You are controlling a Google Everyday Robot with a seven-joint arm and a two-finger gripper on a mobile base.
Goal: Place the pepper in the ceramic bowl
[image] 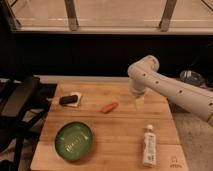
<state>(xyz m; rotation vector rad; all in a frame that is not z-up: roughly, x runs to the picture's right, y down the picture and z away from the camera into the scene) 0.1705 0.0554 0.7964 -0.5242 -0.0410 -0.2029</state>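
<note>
Hanging from the white arm (175, 92) that is reaching in from the right, the gripper (139, 102) is pointing down over the back right part of the wooden table (120, 131). Whether it is set wide or narrow I cannot tell. It is not carrying the pepper (109, 107), which is lying on the table near the gripper, to its left and a little toward the front.

Judging from this, the task is only beginning: the pepper is waiting to be grasped, and the lift, the carry and the release are all left to do. The ceramic bowl (74, 141), green and looking empty, is sitting at the front left, well apart from the pepper.

Farther out, a dark object (68, 99) is resting on a white pad (76, 99) at the back left, and a white bottle (149, 145) is lying near the front right. Neither is sitting on the line between pepper and bowl, so nothing seems to be blocking the way. A black chair (20, 100) is standing beside the table's left edge.
</note>
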